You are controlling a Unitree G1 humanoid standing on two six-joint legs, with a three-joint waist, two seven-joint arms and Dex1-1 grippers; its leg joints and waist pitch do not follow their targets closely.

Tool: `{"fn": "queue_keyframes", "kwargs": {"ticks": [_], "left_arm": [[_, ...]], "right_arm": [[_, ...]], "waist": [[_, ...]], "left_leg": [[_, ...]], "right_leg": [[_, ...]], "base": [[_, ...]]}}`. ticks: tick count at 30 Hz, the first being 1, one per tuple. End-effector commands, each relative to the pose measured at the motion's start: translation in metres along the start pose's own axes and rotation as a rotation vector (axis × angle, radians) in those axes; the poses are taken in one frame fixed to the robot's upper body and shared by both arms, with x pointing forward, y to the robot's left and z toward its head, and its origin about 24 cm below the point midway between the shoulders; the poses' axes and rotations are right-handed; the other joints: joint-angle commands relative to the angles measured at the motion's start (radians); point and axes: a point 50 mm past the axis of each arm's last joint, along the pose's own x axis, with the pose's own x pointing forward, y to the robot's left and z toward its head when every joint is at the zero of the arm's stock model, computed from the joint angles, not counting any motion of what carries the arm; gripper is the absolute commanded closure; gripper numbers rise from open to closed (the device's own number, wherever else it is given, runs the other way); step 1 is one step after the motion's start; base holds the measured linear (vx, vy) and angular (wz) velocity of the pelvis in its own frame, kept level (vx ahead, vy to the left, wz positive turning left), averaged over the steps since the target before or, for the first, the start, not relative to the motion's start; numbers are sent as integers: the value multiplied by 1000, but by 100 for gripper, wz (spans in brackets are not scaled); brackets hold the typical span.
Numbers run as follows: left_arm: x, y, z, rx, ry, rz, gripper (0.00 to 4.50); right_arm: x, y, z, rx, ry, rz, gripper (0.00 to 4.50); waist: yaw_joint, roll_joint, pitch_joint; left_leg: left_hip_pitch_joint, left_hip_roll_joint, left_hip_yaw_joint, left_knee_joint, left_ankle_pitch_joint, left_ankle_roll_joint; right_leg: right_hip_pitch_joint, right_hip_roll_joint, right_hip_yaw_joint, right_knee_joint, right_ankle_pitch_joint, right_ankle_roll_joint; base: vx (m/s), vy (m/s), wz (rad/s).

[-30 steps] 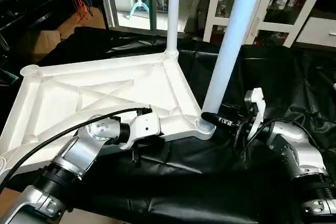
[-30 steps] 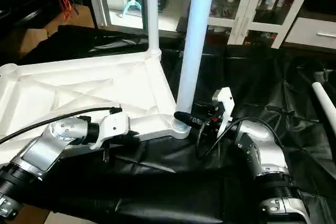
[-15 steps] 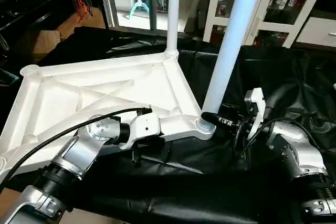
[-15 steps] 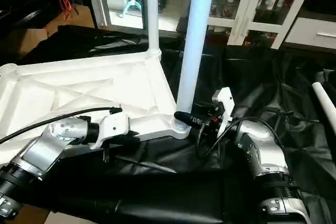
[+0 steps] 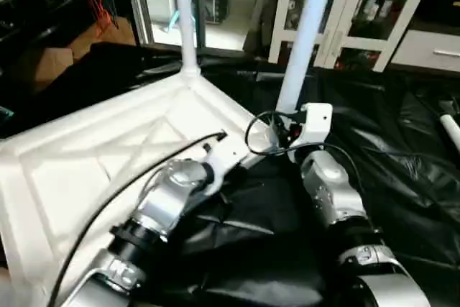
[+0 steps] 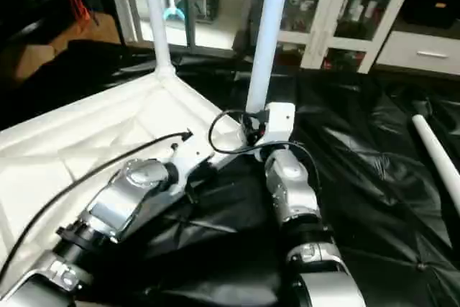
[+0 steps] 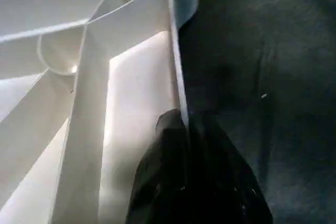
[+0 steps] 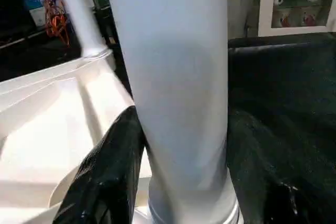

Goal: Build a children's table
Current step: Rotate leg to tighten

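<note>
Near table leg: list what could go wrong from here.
1. The right pincer is clamped around the near leg low at its socket; any sideways pull could tilt or unseat it.
2. The left pincer pinches only the thin rim of the tabletop, so it may slip.
3. Shifting the tabletop could loosen the far leg.

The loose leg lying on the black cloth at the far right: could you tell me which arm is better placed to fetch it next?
Probably the right. The loose leg lies on that side, though the right gripper is clasped round the upright leg and must release first. The left gripper is pinching the tabletop rim, farther away.
</note>
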Motion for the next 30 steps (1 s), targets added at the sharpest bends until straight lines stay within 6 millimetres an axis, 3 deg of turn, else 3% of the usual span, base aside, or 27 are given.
{"fn": "queue_keyframes", "kwargs": {"ticks": [1, 4, 6, 9, 10, 11, 13, 15, 17, 20, 23, 26, 30], "left_arm": [[0, -6, -13, 9, 41, -46, 450], [-3, -8, -13, 55, 15, -93, 450], [-18, -12, -21, 147, -9, -209, 450], [-37, -21, -31, 262, -48, -369, 450], [-37, -21, -31, 262, -48, -369, 450], [-46, -22, -37, 274, -56, -418, 450], [-55, -26, -40, 285, -83, -482, 450], [-58, -28, -41, 290, -87, -502, 450], [-60, -30, -42, 301, -92, -525, 450], [-61, -29, -46, 322, -89, -529, 450], [-59, -28, -45, 324, -92, -521, 450], [-58, -28, -43, 323, -98, -522, 450], [-57, -27, -42, 330, -98, -517, 450]], "right_arm": [[-12, -13, -40, 80, 158, -65, 256], [-9, 1, -32, 81, 111, 96, 256], [-17, -9, -15, -22, 65, 247, 186], [-29, -30, 1, -87, 45, 363, 165], [-29, -30, 1, -87, 45, 363, 165], [-42, -39, 11, -96, 70, 527, 152], [-59, -51, 18, -170, 125, 672, 131], [-64, -57, 20, -201, 150, 704, 120], [-70, -63, 23, -223, 178, 737, 104], [-83, -76, 32, -199, 227, 806, 104], [-86, -73, 30, -181, 251, 843, 104], [-86, -68, 25, -149, 256, 860, 135], [-80, -59, 17, -130, 243, 849, 166]], "waist": [[2, 6, -37], [0, 7, -37], [3, 5, -40], [7, 10, -42], [8, 10, -45], [10, 15, -45], [23, 15, -45], [28, 14, -44], [31, 10, -44], [40, 8, -38], [45, 3, -36], [44, 2, -34], [42, 3, -34]], "left_leg": [[-1, 22, -10, -65, -180, 7], [-3, 23, -10, -64, -166, 18], [-9, 25, -13, -62, -135, 43], [-4, 28, -11, -60, -120, 67], [-5, 28, -11, -57, -103, 70], [-1, 29, -10, -56, -83, 85], [0, 34, -9, -52, -62, 102], [-1, 32, -7, -49, -47, 106], [-2, 31, -7, -49, -51, 107], [-1, 32, -4, -51, -87, 103], [-1, 31, -2, -52, -107, 89], [-2, 30, -3, -54, -127, 72], [-1, 30, -4, -55, -127, 59]], "right_leg": [[33, -72, 48, -94, -13, -201], [35, -70, 46, -91, 39, -217], [45, -69, 44, -86, 109, -213], [38, -70, 44, -84, 133, -227], [42, -69, 44, -80, 163, -232], [39, -62, 42, -75, 227, -242], [38, -62, 38, -69, 281, -247], [36, -65, 39, -65, 297, -254], [39, -66, 40, -66, 288, -256], [38, -68, 41, -74, 195, -253], [36, -71, 43, -80, 121, -243], [33, -72, 44, -85, 46, -234], [31, -72, 45, -85, 22, -231]], "base": [[0, 0, 0], [0, 0, 0], [0, 0, 0], [0, 0, 0], [0, 0, 0], [0, 0, 0], [0, 0, 0], [0, 0, 0], [0, 0, 0], [0, 0, 0], [0, 0, 0], [0, 0, 0], [0, 0, 0]]}}
